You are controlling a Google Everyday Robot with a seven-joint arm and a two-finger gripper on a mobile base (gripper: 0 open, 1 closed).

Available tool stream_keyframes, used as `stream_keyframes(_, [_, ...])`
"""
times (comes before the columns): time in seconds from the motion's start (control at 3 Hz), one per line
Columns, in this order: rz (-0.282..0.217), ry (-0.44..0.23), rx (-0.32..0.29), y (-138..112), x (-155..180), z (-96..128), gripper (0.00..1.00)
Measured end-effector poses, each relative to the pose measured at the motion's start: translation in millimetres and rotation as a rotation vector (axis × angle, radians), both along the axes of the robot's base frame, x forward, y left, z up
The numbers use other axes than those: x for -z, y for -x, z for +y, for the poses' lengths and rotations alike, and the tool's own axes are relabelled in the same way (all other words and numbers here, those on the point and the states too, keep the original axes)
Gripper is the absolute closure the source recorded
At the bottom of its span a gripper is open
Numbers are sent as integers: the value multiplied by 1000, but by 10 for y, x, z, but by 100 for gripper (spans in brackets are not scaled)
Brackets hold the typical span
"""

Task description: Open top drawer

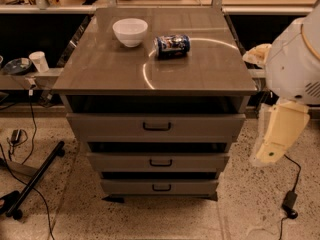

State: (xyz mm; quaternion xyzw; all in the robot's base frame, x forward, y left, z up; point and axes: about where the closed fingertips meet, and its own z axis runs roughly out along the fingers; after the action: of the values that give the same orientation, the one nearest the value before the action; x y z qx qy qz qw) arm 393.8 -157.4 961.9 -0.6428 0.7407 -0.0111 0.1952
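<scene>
Top drawer [156, 126], dark gap above its front. My arm [280, 131] hangs rt of cabinet [200, 69]; gripper in view, open and empty.

The top drawer [156, 127], the widest grey-brown front with a dark loop handle at centre, sits level just under the worktop [200, 69], a dark gap above it, the gripper [270, 151] well to its right.

The surface [200, 69] is smooth and glossy, reflecting a light arc. The top drawer [110, 126] front is matt grey-brown. The bowl [130, 31] is glossy white. The can [172, 45] is shiny printed metal. My arm [280, 131] shell, at right, is matt cream plastic; my gripper is in view.
</scene>
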Motion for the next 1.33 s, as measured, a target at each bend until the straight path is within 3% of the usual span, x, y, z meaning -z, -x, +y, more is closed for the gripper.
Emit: stream_keyframes(1.33, [43,-43,71,-282,889,-105,0])
